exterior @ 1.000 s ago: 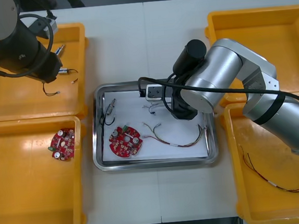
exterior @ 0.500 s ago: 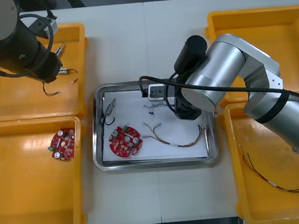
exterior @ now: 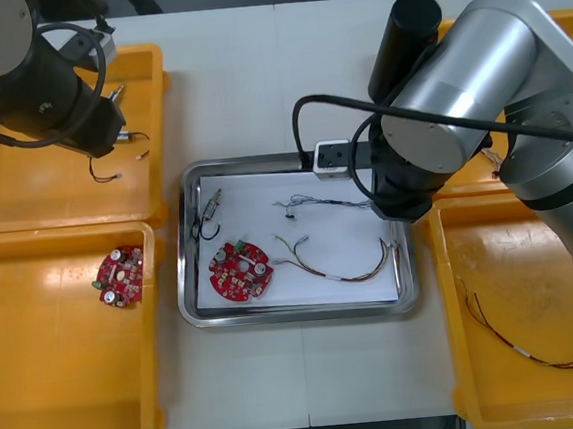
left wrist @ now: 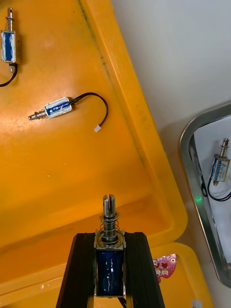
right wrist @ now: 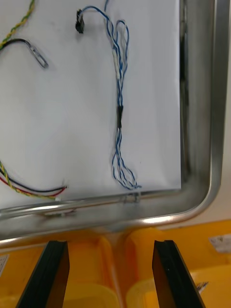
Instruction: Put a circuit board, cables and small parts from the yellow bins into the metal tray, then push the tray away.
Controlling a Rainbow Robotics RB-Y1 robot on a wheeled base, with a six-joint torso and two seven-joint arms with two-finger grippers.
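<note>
The metal tray (exterior: 186,283) holds a red circuit board (exterior: 238,272), a small metal part (exterior: 209,215), a red and yellow cable (exterior: 343,267) and a blue and white cable (exterior: 322,203). My right gripper (right wrist: 112,275) stands open above the tray's right rim (right wrist: 212,144), where the two right bins meet. The blue and white cable (right wrist: 119,107) lies free on the white liner ahead of its fingers. My left gripper (left wrist: 109,272) is shut on a small metal part (left wrist: 109,257) with a blue body, over the far left bin (exterior: 24,192).
Two more small metal parts (left wrist: 51,109) lie in the far left bin. A second circuit board (exterior: 119,276) sits in the near left bin, and a red and yellow cable (exterior: 524,346) in the near right bin. The far right bin (exterior: 543,46) is partly covered by my right arm.
My right gripper opened, left the blue and white cable in the tray and drew back to the right, off the tray's middle. The left arm barely moved.
</note>
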